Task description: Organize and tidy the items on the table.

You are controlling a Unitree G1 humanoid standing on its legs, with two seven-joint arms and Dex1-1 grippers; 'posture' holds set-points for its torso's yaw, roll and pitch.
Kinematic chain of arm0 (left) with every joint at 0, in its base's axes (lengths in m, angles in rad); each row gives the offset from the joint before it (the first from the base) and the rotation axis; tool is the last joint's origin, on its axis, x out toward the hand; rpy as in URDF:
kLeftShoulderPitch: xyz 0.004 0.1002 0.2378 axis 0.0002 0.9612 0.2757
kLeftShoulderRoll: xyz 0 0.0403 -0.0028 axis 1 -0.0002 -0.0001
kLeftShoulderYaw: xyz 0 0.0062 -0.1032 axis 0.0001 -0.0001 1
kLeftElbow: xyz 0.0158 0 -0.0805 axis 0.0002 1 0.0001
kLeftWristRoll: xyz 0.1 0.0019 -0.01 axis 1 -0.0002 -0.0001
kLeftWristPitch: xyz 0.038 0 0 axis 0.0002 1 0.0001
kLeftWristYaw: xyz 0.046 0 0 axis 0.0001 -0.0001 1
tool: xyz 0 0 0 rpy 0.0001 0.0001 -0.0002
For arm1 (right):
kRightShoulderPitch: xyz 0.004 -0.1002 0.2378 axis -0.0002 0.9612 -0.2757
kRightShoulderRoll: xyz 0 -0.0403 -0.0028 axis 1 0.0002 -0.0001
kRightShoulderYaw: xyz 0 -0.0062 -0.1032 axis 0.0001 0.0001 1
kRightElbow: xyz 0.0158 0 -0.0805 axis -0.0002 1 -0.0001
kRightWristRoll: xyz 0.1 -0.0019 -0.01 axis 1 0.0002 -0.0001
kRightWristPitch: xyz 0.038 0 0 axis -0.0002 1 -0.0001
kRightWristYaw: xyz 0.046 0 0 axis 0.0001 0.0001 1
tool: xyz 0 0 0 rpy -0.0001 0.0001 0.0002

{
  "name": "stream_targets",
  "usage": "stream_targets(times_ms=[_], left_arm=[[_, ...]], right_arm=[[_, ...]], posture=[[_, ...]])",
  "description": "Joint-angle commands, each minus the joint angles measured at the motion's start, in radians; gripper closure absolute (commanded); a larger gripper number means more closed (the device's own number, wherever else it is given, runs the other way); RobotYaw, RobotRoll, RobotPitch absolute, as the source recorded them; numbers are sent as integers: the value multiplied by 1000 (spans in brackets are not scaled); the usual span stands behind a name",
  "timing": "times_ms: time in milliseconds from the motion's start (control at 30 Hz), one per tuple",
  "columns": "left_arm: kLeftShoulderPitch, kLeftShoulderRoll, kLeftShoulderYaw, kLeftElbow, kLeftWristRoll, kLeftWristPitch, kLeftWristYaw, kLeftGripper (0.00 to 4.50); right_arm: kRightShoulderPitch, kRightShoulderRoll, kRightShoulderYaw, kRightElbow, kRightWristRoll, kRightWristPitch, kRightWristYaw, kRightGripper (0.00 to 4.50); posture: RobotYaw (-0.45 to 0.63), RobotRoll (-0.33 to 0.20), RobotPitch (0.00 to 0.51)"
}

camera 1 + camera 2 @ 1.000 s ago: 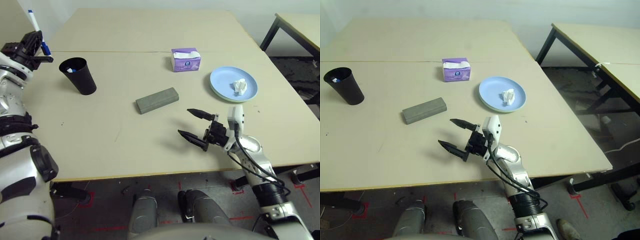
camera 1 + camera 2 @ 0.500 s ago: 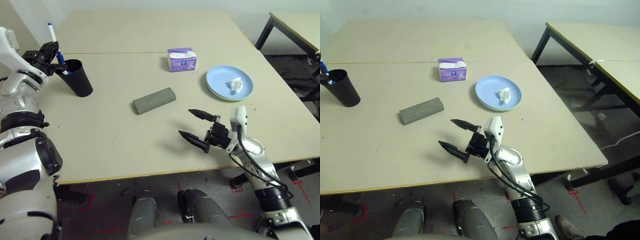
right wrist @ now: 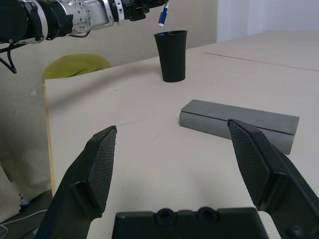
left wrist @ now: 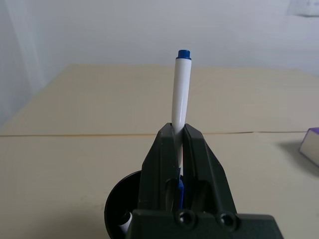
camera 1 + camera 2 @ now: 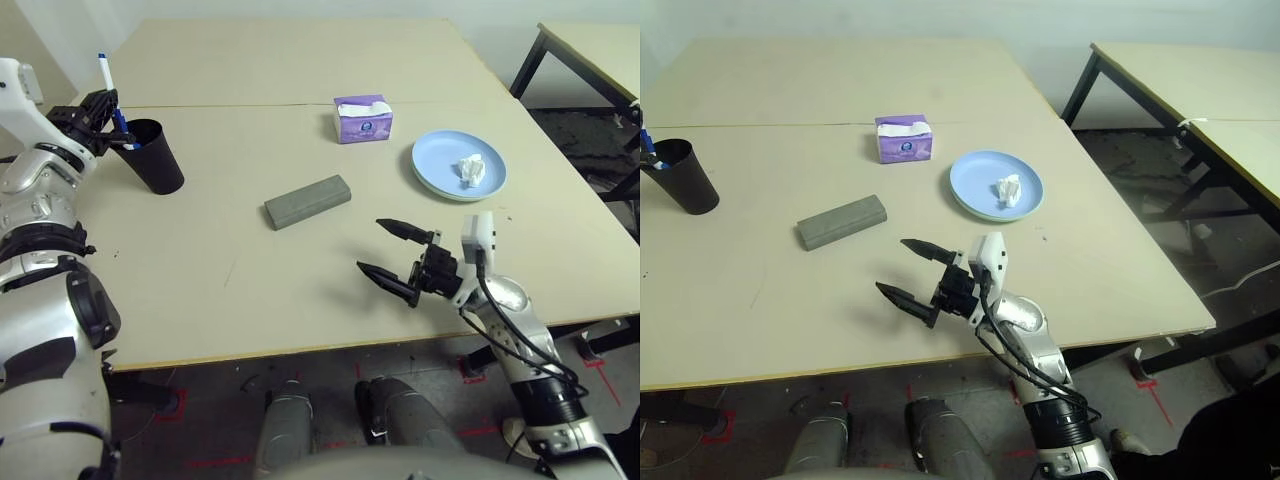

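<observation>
My left gripper (image 5: 103, 108) is shut on a white blue-capped marker (image 4: 180, 89), held upright with its lower end over the mouth of the black tapered cup (image 5: 156, 156) at the table's far left. Inside the cup lies a second marker (image 4: 124, 221). The grey glasses case (image 5: 308, 201) rests mid-table. On the right, the light-blue plate (image 5: 440, 160) carries the crumpled tissue (image 5: 469, 170), and a thin green rim shows beneath it. My right gripper (image 5: 368, 245) hovers open near the front edge, short of the case, with nothing between its fingers. The sunglasses are out of view.
A purple tissue box (image 5: 362, 119) stands behind the case, just in front of the seam of the beige table (image 5: 220, 270). A separate black-legged table (image 5: 1180, 80) stands off to the right.
My left gripper has brought the marker in from the far left edge to just above the cup. The camera shifted a little. My right gripper stayed still and open.
</observation>
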Motion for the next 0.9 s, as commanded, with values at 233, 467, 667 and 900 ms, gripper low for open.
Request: stream_targets(times_ms=[233, 467, 667, 900], left_arm=[[-11, 3, -10, 34, 35, -11, 43, 4492], [-12, 3, -8, 34, 36, -22, 47, 2193], [-12, 5, -8, 34, 36, -24, 46, 137], [6, 13, -3, 26, 28, -17, 24, 27]], right_arm=[[16, -12, 0, -23, 7, 20, -3, 0], [13, -9, 5, -24, 9, 23, -6, 0], [13, -6, 7, -21, 8, 25, -8, 0], [11, -5, 1, -12, 4, 19, -11, 0]], posture=[[-69, 0, 140], [-66, 0, 137], [-62, 0, 139], [-57, 0, 139]])
